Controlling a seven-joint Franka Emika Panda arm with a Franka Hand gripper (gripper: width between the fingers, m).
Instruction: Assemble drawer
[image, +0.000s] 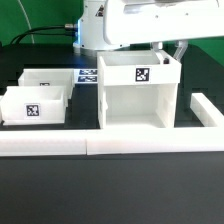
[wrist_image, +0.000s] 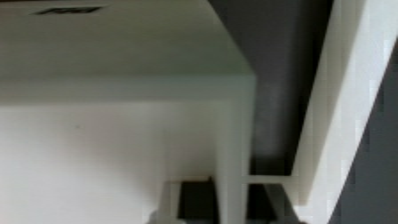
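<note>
Two trays (image: 36, 108) lie near the housing (image: 140, 95), and my gripper (image: 176, 50), open or closed I cannot tell, may perhaps knock it askew.

A black table (image: 110, 190) sits before a green backdrop (image: 25, 12), a white rail (image: 60, 147) along its front.

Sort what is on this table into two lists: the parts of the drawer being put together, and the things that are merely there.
Parts of the drawer:
- boxy housing
- farther tray
- nearer tray

Merely there:
- border rail
- marker board
</note>
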